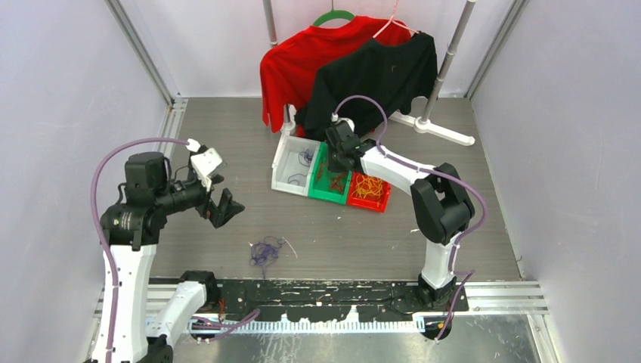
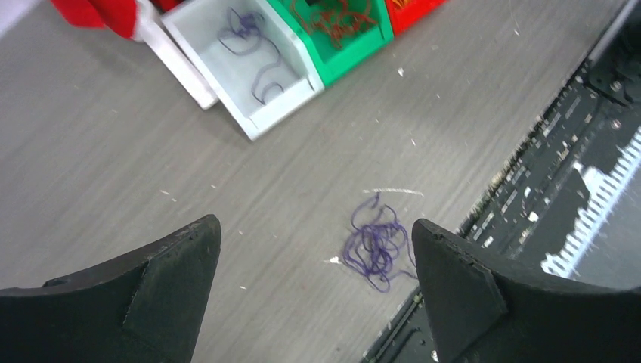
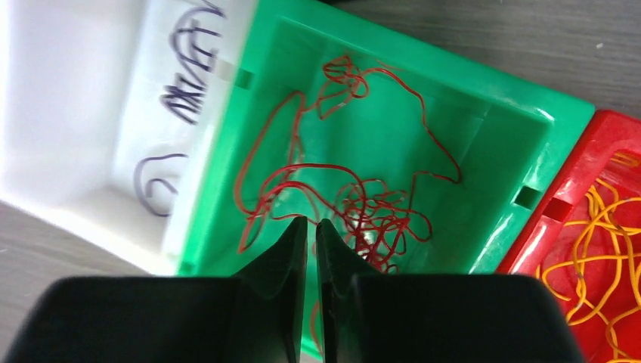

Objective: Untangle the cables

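Cables are sorted like this: a purple bunch (image 2: 376, 246) lies loose on the grey wood-grain surface (image 1: 340, 227) near the black rail (image 1: 340, 295). There are more purple strands (image 2: 243, 26) in the white bin (image 2: 212, 57), dark red ones (image 3: 355, 204) in the green bin (image 3: 484, 136) and yellow-orange ones (image 3: 597, 257) in the red bin (image 3: 605, 144). Left fingers (image 2: 166, 287) are spread wide above the loose bunch, right fingers (image 3: 280, 265) are pressed together over the green bin, can't tell if they pinch a strand. White walls (image 1: 68, 91) all round, red shirt (image 1: 295, 60) and black shirt (image 1: 378, 76) hanging at the back

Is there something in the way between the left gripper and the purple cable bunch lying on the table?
Nothing visible. The left gripper is open and raised, and only bare table shows between it and the purple cable bunch.
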### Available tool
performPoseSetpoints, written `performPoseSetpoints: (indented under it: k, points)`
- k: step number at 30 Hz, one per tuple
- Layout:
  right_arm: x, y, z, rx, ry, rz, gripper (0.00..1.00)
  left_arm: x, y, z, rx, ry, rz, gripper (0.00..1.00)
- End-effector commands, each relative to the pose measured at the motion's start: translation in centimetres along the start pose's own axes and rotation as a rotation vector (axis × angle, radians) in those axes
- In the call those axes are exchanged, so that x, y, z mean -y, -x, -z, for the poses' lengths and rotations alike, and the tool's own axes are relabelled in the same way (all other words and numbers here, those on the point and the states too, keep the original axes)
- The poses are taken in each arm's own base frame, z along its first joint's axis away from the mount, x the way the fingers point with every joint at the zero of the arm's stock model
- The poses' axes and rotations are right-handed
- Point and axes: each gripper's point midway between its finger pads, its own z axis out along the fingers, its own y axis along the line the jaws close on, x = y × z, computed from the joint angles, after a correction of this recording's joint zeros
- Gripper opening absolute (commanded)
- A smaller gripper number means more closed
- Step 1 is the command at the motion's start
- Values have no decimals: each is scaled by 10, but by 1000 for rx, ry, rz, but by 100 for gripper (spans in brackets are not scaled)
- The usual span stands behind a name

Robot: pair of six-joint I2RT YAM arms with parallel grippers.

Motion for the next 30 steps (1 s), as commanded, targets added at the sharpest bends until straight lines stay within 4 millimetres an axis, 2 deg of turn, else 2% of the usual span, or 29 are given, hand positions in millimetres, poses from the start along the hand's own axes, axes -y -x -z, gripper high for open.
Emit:
performPoseSetpoints:
  k: [1, 3, 6, 9, 14, 17, 23, 28, 30]
  points:
    - [17, 8, -5, 35, -76, 29, 15, 14, -31, -9, -111, -131, 15, 96]
    - [14, 22, 4, 88, -64, 27, 18, 15, -49, -17, -164, -171, 40, 97]
    - [0, 40, 28, 186, -10, 43, 30, 15, -79, -29, -230, -206, 70, 98]
    - [-17, 41, 52, 249, 35, 103, 36, 16, -103, -39, -271, -231, 73, 97]
    - [-32, 23, 83, 315, 92, 122, 46, 19, -146, -60, -374, -252, 38, 90]
    - [-37, 8, 103, 361, 128, 112, 53, 24, -164, -74, -421, -276, 8, 84]
    - [-27, -25, 122, 414, 129, 110, 57, 35, -192, -97, -504, -336, -87, 81]
    - [-23, -41, 132, 437, 166, 51, 57, 38, -212, -121, -575, -346, -152, 65]
    - [-23, -45, 134, 438, 170, 43, 56, 40, -206, -126, -578, -359, -144, 62]
